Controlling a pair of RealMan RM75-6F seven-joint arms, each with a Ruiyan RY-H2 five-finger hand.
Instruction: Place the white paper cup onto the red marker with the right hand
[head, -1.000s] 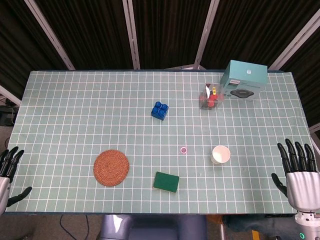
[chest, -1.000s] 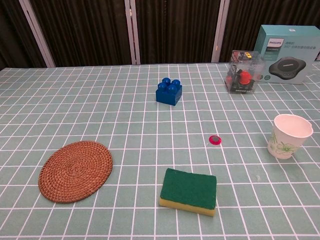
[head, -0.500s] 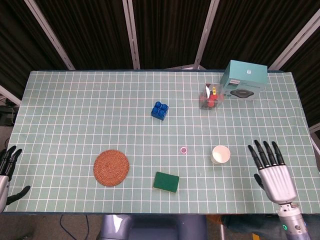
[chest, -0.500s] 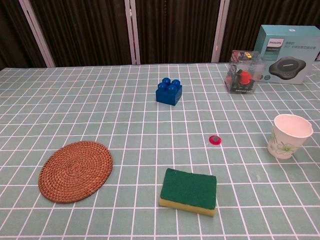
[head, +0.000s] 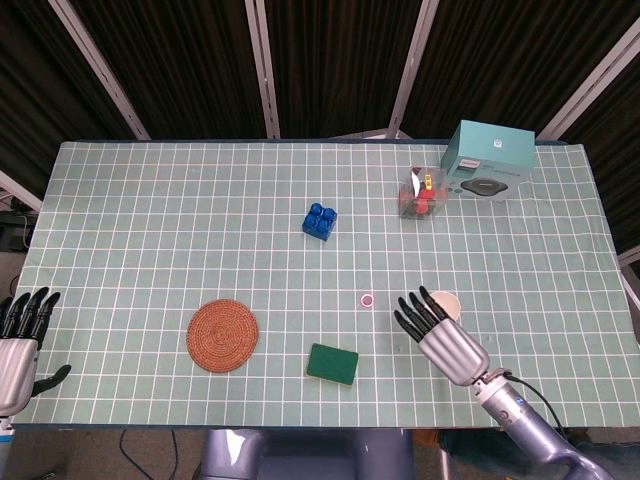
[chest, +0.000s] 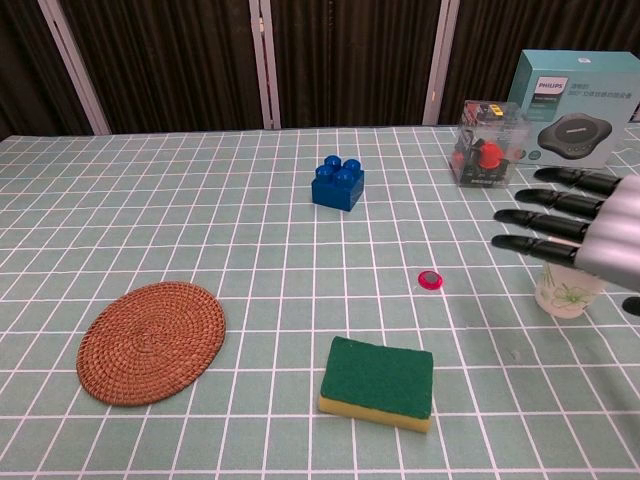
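**Op A:** Right hand (head: 445, 338) hangs over the white paper cup (chest: 568, 294), fingers straight and spread, grasping nothing. In the head view a good part of the cup shows beside the base of the fingers; in the chest view the cup's lower body sits directly under the fingers. I cannot tell whether the palm touches the rim.

**Op B:** Left hand (head: 18, 342)?

**Op A:** At the near table edge, fingers extended and apart, holding nothing. It has no part in this job.

**Op B:** How do I take the cup cleanly?

**Op A:** My judgement: the hand is above the cup, not around it. I would bring it down beside the wall, thumb on one side, fingers on the other, then close lightly. Thin paper likely buckles under a hard squeeze, and a push from the top could tip it.

**Op B:** And the target?

**Op A:** Red marker (head: 367, 299) lies flat on the table, a short way beyond the fingertips toward the robot's left, apart from the cup. Lift clear, carry across, set the base centred on it.

**Op B:** Contents?

**Op A:** The cup's inside is partly hidden by the hand; cannot tell. The clear plastic box (head: 422, 194), well ahead of the fingers, holds red and dark items, too small to name. The teal carton (head: 487, 161) beside it is closed.
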